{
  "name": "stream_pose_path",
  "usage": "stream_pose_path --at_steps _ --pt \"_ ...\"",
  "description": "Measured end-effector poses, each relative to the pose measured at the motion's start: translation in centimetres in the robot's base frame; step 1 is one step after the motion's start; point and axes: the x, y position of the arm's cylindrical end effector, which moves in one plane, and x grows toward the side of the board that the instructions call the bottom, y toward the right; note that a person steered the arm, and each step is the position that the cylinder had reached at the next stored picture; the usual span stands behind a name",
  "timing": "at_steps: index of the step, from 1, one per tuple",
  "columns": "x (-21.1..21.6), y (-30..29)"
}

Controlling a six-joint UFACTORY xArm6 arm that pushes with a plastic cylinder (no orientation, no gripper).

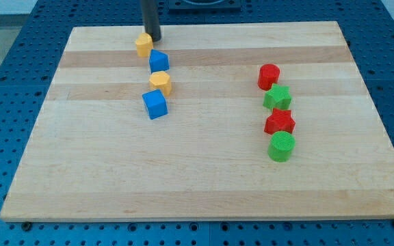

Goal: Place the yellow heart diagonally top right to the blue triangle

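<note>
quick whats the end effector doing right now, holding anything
No jaws to open or close: my tip holds nothing; it sits at the view's top, beside the upper yellow block and just above the upper blue block.

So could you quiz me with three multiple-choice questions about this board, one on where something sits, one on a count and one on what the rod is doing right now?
1. Where is my tip?
A. at the view's top, beside the upper yellow block
B. among the red and green blocks
C. at the view's bottom edge

2. How many blocks lie on the wooden board?
A. six
B. eight
C. ten

3. What is the rod doing with the blocks?
A. lifting a blue block off the board
B. standing upright beside a yellow block
C. lying flat on the board

Answers: 1 A, the tip meets the board just right of that yellow block. 2 B, two yellow, two blue, two red and two green. 3 B, the rod stands upright and every block rests on the wood.
</note>
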Motion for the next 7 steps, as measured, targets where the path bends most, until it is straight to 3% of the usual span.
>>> stream_pose_path --at_steps 4,5,7 --pt "0.2 -12.0" --pt "3.5 -11.2" --pt "2.9 -8.4"
